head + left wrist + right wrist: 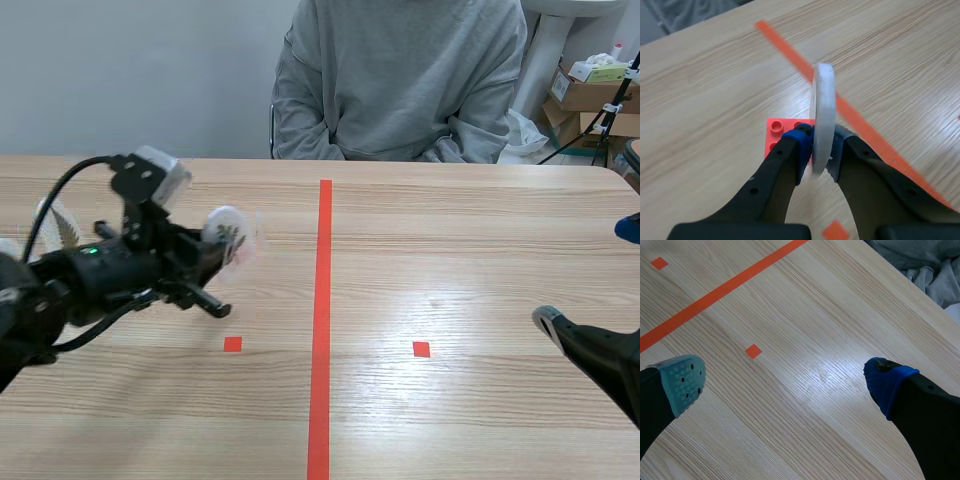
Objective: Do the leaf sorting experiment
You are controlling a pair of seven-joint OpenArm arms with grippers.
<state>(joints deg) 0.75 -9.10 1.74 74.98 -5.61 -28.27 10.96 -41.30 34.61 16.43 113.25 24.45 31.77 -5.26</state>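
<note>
Between the left gripper's (820,146) fingers sits a white disc (823,112), pinched on both sides near its lower rim, so that gripper is clamped onto it. From the left wrist view you see it edge-on and standing upright. From the scene view its flat face shows (228,235), with what looks like a dark leaf print on it, though it's too small and blurry to tell what kind. It's on the left half of the table (450,250), left of the orange-red tape line (323,320), and looks to be held up off the wood.

Just under and beyond the fingers in the wrist view there's a red studded brick (777,131) held up off the table with the disc, partly hidden by the disc and the blue pad (799,142).

The right gripper (785,384) is well apart from all that, low at the right side of the table, fingers spread wide with only bare wood between them.

Across the table a person in a grey sweatshirt (400,80) is sitting, and some cardboard boxes (585,95) are stacked behind the far right corner.
</note>
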